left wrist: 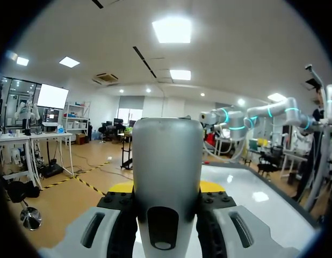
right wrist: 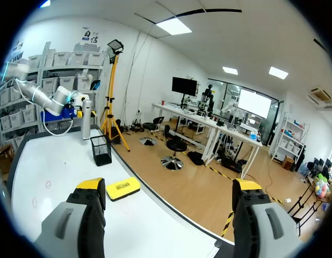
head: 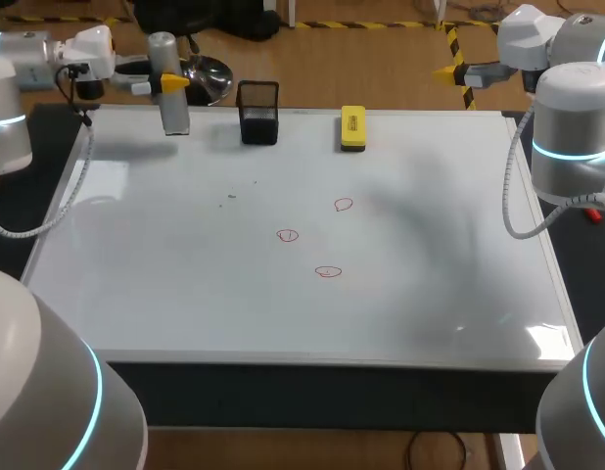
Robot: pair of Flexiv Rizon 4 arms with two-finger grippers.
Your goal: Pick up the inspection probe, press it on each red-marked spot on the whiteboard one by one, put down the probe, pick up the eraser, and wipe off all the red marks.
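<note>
The hard, smooth inspection probe point(head: 174, 116) looks slippery, so the left jaws pinch its middle tight above the counter's far left corner; the right jaws are spread, holding nothing.

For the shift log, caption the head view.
Left claw holds probe at far-left whiteboard edge; three red marks, eraser untouched.

Along the far edge of the bench point(head: 136, 294), left to right: probe point(head: 170, 98) above the corner, cup point(head: 258, 113), eraser point(head: 352, 128); three marks point(head: 288, 235) lie mid-bench.
</note>
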